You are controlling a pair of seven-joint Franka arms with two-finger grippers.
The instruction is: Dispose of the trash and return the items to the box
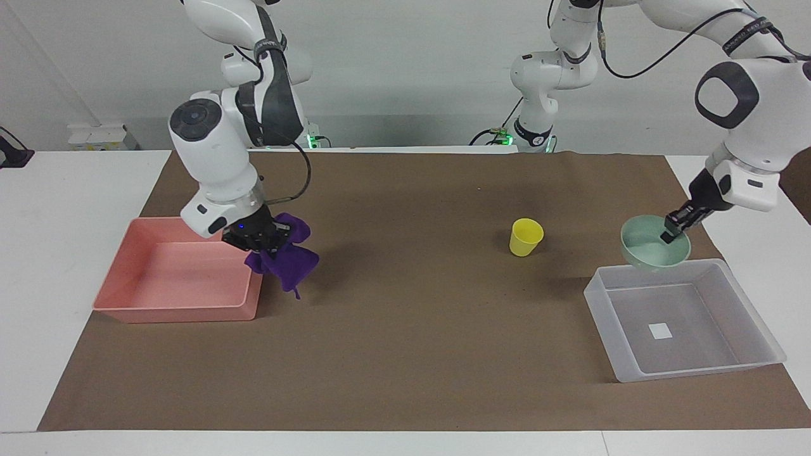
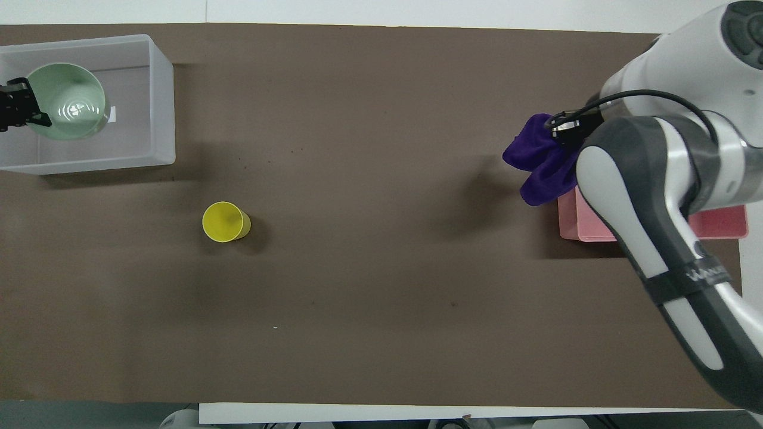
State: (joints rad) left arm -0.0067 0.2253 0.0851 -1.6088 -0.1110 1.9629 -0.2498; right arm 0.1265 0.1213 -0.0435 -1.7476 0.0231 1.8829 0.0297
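Note:
My right gripper is shut on the deep-purple rag and holds it in the air over the edge of the pink tray. The rag also shows in the overhead view, hanging from the gripper. My left gripper is shut on the rim of the mint-green bowl and holds it over the clear-grey box. In the overhead view the bowl covers part of the box. The yellow cup stands upright on the brown mat, alone.
The pink tray lies at the right arm's end of the table, mostly hidden under the right arm in the overhead view. The box has a white sticker on its bottom. The yellow cup is nearer to the robots than the box.

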